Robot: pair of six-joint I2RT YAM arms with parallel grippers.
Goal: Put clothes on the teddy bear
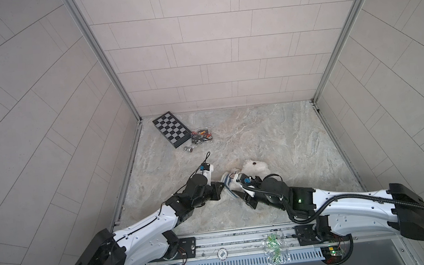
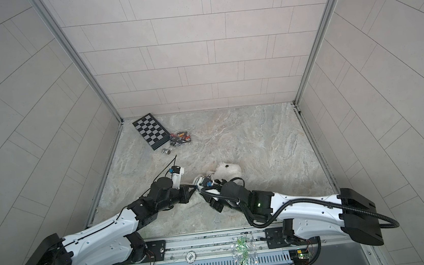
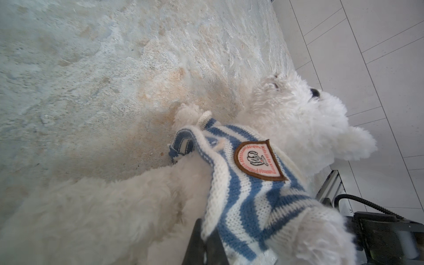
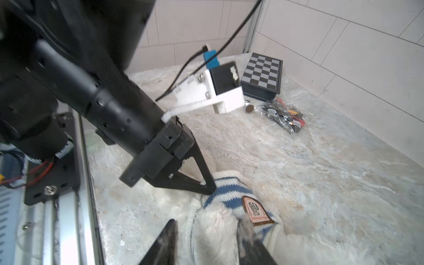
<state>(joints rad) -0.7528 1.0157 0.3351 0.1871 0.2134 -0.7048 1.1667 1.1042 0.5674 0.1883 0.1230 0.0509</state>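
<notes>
The teddy bear [image 1: 258, 169] lies on the marbled mat, fluffy and white, its dark nose up, also seen in the left wrist view [image 3: 298, 114]. A blue-and-white striped knit shirt [image 3: 247, 202] with a brown-edged badge covers its torso. My left gripper [image 3: 204, 227] is shut on the shirt's white hem; its tip [image 4: 208, 188] shows pinching the knit edge. My right gripper [image 4: 207, 227] stands open, its jaws either side of a furry white part of the bear [image 4: 215, 220] that sticks out of the shirt [image 4: 229, 190]. In both top views the two grippers meet at the bear's body.
A folded chessboard [image 1: 171, 130] lies at the back left. Beside it are a clear bag of small pieces [image 1: 200, 137] and a small metal cylinder [image 1: 188, 149]. A bag of green bits [image 1: 275, 249] rests on the front rail. Tiled walls enclose three sides.
</notes>
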